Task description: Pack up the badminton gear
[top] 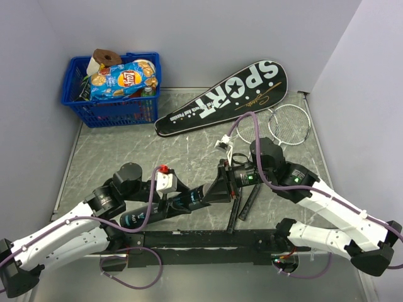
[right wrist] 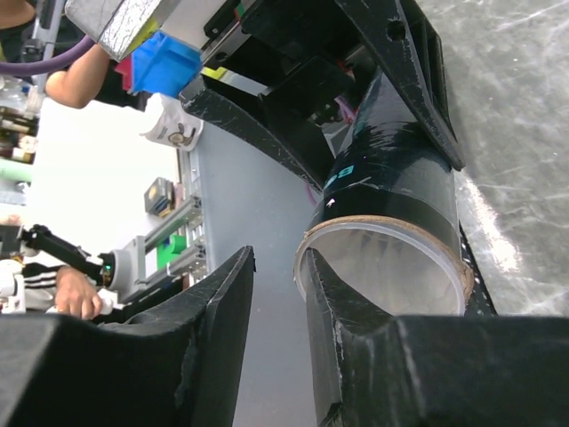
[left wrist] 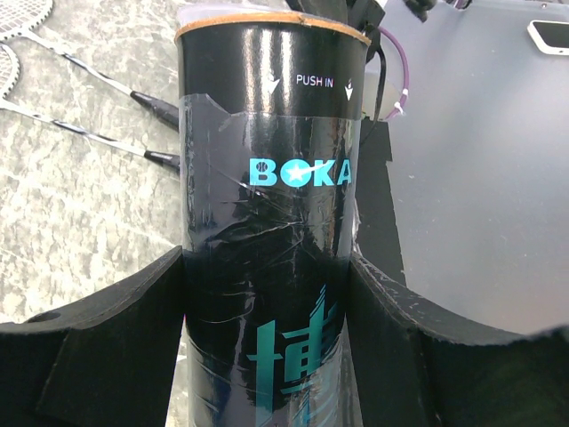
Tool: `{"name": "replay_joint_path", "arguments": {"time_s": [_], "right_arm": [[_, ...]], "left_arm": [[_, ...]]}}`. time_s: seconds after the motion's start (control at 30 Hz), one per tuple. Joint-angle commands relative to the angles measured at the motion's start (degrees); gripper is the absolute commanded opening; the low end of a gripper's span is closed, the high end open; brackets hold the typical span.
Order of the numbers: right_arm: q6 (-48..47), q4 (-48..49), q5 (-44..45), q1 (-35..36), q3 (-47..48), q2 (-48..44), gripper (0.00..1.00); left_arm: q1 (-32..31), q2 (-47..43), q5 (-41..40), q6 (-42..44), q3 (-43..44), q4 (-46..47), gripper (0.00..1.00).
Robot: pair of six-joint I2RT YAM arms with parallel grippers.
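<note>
Clamping the tube [left wrist: 267,133] is the left hand [left wrist: 267,267]; right hand [right wrist: 277,267] parted, tube's inside unclear.

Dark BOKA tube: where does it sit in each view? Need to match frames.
Top external: the tube lies low centre, between the two arms.
Left wrist: upright through the middle, clamped in the left pincer.
Right wrist: right of centre, open mouth towards the camera.
Shared landmark: the grey marbled table.
</note>
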Motion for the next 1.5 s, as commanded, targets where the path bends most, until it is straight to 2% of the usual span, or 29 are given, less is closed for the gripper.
{"name": "replay_joint_path", "arguments": {"time_s": [0.0,0.27,0.5,0.83,1.3,1.4,1.43,1.47], "right_arm": [[3.5,9.4,-1.0,1.6,-3.6,0.3,0.40],[8.2,17.4,4.7,1.6,-7.5,0.5,0.45],[10.1,17.8,10.3,-0.4,-8.2,2.2,0.46],[12.2,20.2,9.4,-4.5,-13.1,-0.2,0.47],[14.3,22.7,9.2,-4.5,-20.0,-4.0,0.44],[13.7,21.4,9.0,-4.1,-19.7,-3.8,0.33],[13.4,20.9,9.3,-4.0,-19.6,-3.8,0.23],[12.7,20.4,9.7,-3.7,-19.2,-3.7,0.18]], "left_arm": [[-0.3,-1.5,0.6,-0.4,1.4,7.3,0.01],[-0.3,-3.9,1.9,-0.9,0.7,9.9,0.01],[-0.2,-7.4,2.5,-1.8,-0.2,11.8,0.01],[-0.2,-9.3,3.7,-2.6,-0.6,13.2,0.01],[0.8,-10.5,1.0,-2.7,-1.1,14.3,0.01],[1.0,-10.3,0.3,-2.7,-1.1,14.3,0.01],[1.0,-10.3,-0.8,-2.6,-1.0,14.2,0.01],[1.0,-10.3,-1.3,-2.7,-1.1,14.2,0.01]]}}
